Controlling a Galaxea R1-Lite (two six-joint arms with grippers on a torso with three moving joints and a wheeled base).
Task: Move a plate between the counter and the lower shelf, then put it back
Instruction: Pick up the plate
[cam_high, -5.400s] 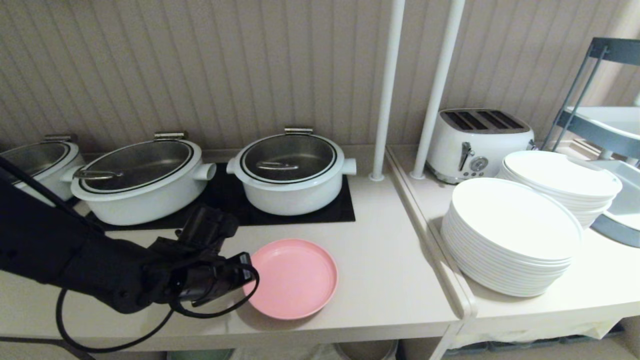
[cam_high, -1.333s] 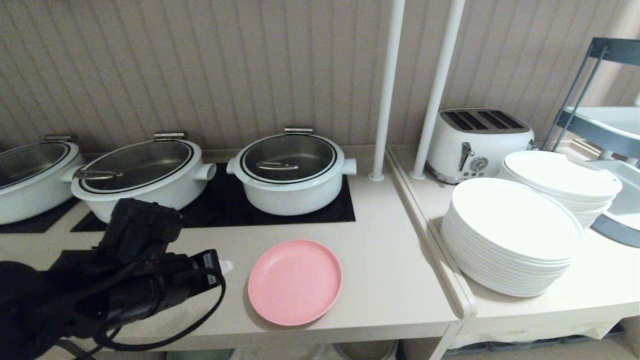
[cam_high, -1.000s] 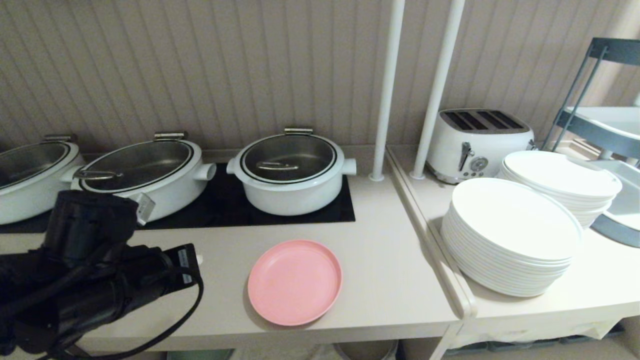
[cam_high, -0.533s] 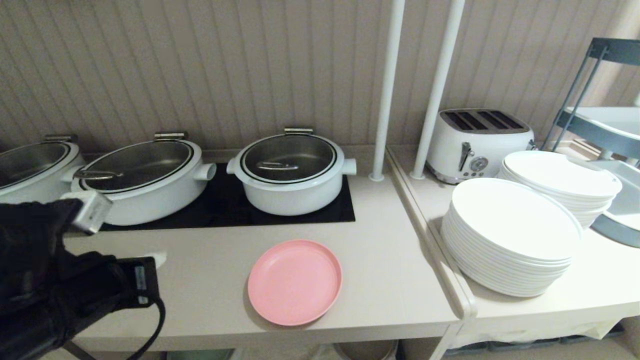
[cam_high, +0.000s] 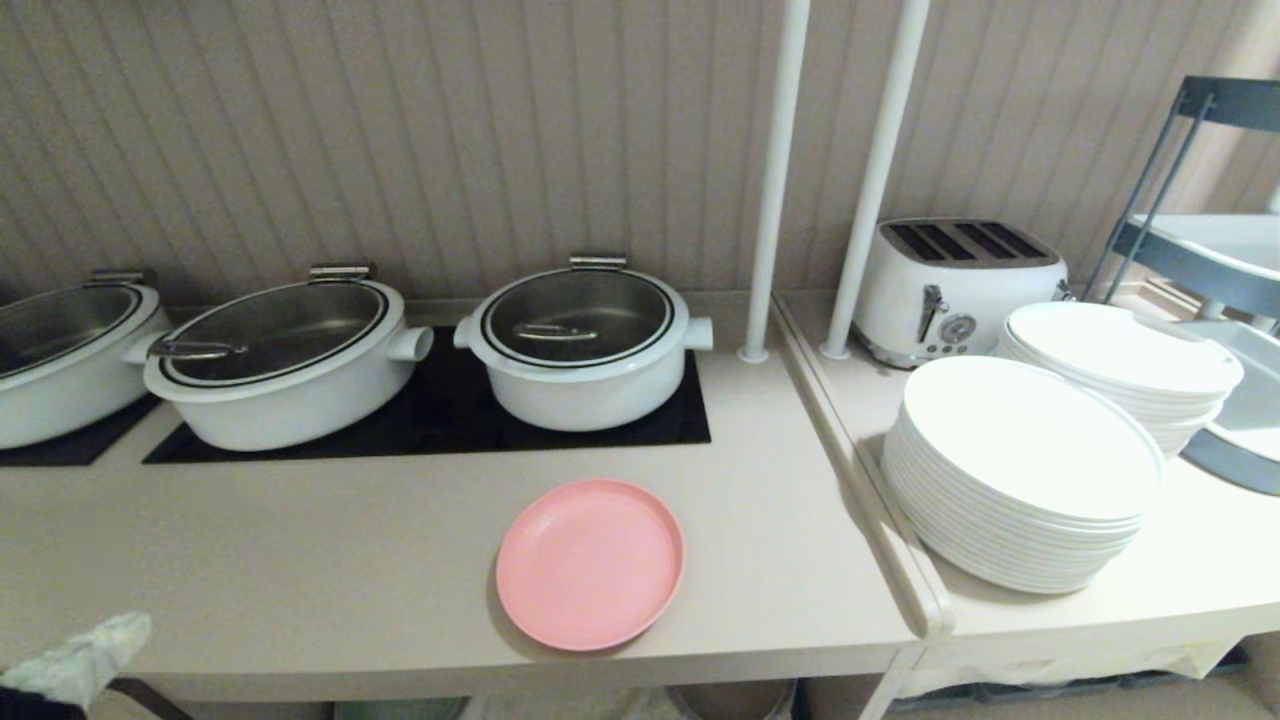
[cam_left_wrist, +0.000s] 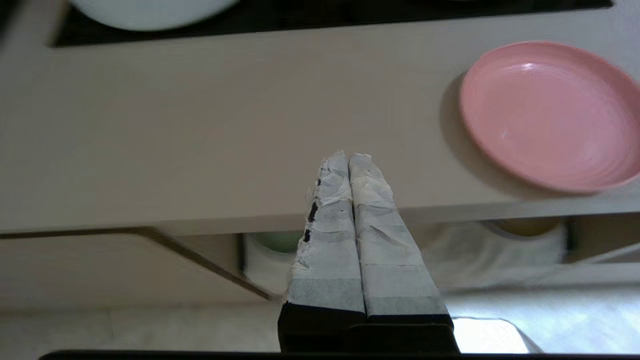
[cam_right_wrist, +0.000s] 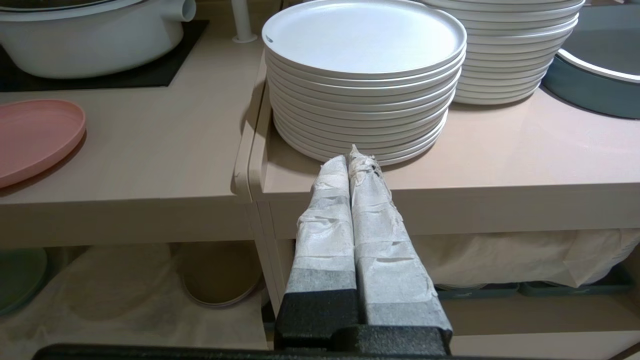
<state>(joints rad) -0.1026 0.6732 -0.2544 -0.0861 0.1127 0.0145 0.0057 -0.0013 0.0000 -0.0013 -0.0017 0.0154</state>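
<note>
The pink plate (cam_high: 590, 562) lies flat on the beige counter (cam_high: 300, 560) near its front edge, with nothing holding it. My left gripper (cam_high: 85, 655) shows only as a taped tip at the head view's lower left corner, well left of the plate. In the left wrist view the left gripper (cam_left_wrist: 348, 156) is shut and empty, over the counter's (cam_left_wrist: 200, 125) front edge, with the plate (cam_left_wrist: 547, 115) off to one side. My right gripper (cam_right_wrist: 350, 155) is parked in front of the adjoining top, shut and empty. The lower shelf (cam_right_wrist: 100, 285) lies under the counter, draped in white cloth.
Three white lidded pots (cam_high: 585, 345) stand on the black panel (cam_high: 690, 420) behind the plate. Two white poles (cam_high: 770, 180), a toaster (cam_high: 955, 285) and two stacks of white plates (cam_high: 1020, 470) are to the right. A beige-grey plate (cam_right_wrist: 220, 275) and a green plate (cam_right_wrist: 17, 275) lie on the lower shelf.
My left arm has drawn back from beside the plate towards the lower left, almost out of the head view. The plate has stayed where it was.
</note>
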